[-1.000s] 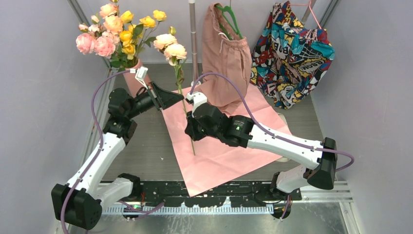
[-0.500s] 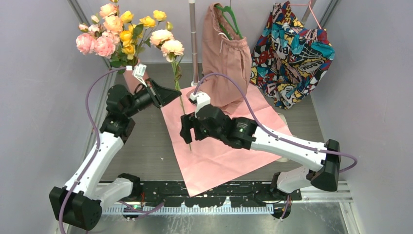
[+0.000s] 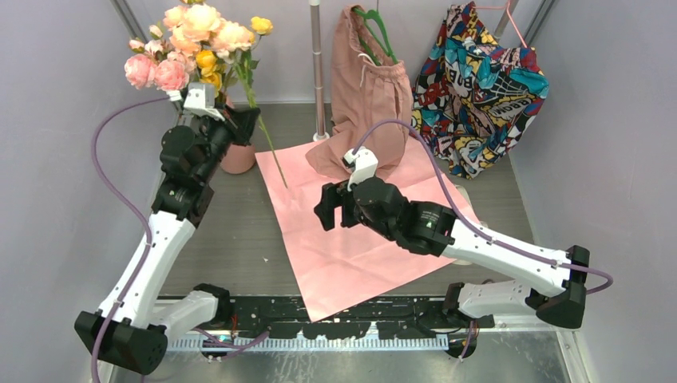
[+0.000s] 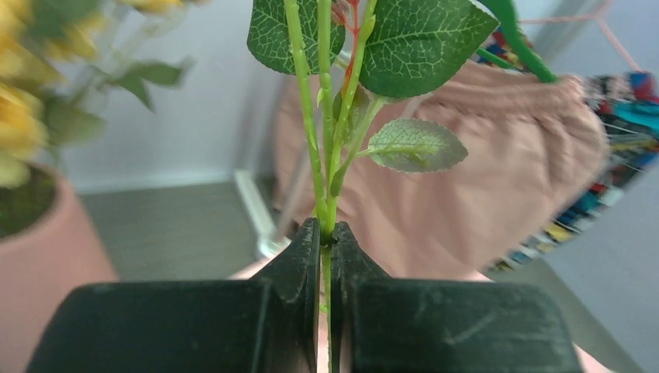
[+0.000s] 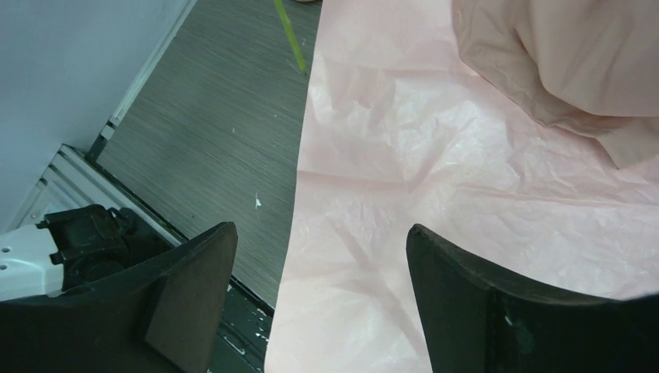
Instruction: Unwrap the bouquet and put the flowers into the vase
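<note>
the wrapping's done with: the pink paper [image 3: 359,239] lies spread flat on the bench [image 3: 231,239], directly under the right jaws, which stand wide apart with nothing between them. the work is over at the left jaws, pinched tight on one green stem [image 4: 326,194] just below its leaves. its lower end slants down past the jaws towards the far left corner of the paper, and its head is up among the flowers [image 3: 192,40] that already stand in the vase [image 3: 238,155]. the vase sits just beside and below the left jaws, on their far side. i see no other blooms lying loose, so i'd judge this to be the last stem going in. the stem's foot hangs outside and lower than the vase's mouth, so next it needs lifting until the foot clears the rim, swinging over the opening, lowering in, and only then releasing.
</note>
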